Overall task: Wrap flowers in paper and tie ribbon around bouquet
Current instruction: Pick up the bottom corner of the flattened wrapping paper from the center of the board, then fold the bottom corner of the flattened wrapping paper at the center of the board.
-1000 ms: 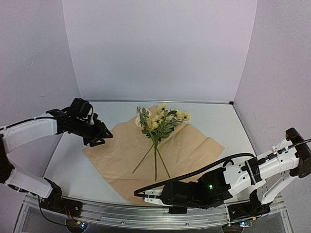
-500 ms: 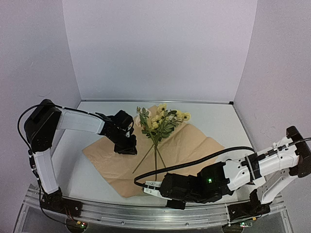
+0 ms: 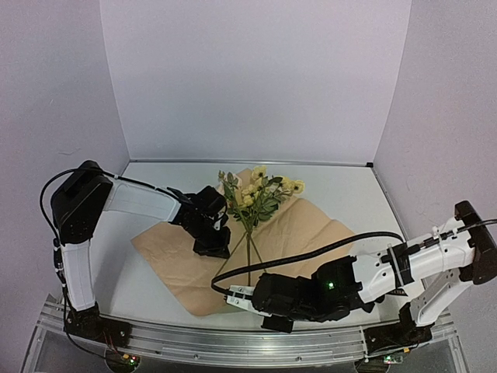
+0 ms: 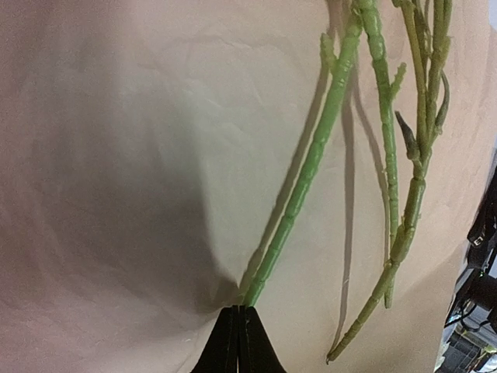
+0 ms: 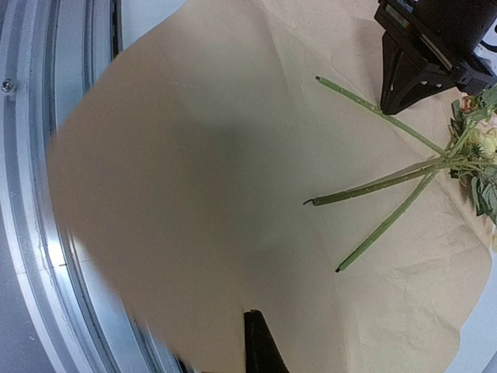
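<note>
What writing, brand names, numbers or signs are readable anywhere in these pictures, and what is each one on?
None can be read.
The paper, the flowers, the table, the left arm and the right arm: no text shows.
The small white plate at the right arm's front end: too small to tell whether it bears writing.

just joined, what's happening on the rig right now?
The flowers lie on the paper, spread flat tan side up; nothing wrapped yet, ribbon only partly in view. The left pincer is shut with its tips down at one stem, though a real pinch can't be confirmed. The right pincer is shut over the paper's near edge; grip unclear.
</note>
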Tool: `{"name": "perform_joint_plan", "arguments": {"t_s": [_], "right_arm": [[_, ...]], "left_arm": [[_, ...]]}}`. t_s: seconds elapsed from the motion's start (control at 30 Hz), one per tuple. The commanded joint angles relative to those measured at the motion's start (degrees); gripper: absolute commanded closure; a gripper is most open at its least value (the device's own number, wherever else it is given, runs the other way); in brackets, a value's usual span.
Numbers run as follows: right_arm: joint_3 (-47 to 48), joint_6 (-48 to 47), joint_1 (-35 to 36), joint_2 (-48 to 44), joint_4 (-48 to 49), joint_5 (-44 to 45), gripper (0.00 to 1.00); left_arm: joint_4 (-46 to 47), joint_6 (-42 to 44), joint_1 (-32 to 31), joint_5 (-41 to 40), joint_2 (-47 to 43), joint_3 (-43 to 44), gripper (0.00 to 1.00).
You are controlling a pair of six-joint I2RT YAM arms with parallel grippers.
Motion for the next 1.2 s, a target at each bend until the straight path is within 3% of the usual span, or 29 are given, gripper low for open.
{"name": "perform_joint_plan", "arguments": {"t_s": [0.0,0.43,0.63,0.73,0.87,1.17], "right_arm": [[2.58,0.91,-0.55,0.83,-0.62,-0.41,1.00],[3.54,0.93,-1.29,1.26,-0.72,-0.39,1.00],[4.64,1.83,-4.19,0.45,-2.18,-0.66,1.00],[5.90,1.88,-6.97,0.32,-3.92,-1.36,1.00],[9.80,1.77,-12.01,2.24,-7.31,-2.48,1.00],[21.13,1.28,-25.95,13.45,-8.62,-6.62,1.00]], "left_arm": [[1.10,0.03,-1.64,2.25,1.32,2.34,0.97],[7.50,-0.25,-3.09,7.66,-0.87,-0.26,0.96],[7.70,-1.50,-0.34,3.11,-9.84,-4.67,0.89],[5.28,-0.47,3.31,-0.12,-15.01,-5.99,0.81],[1.95,1.91,8.46,-1.60,-19.46,-6.10,0.80],[-1.92,7.01,9.47,-3.23,-21.64,-2.37,0.81]]}}
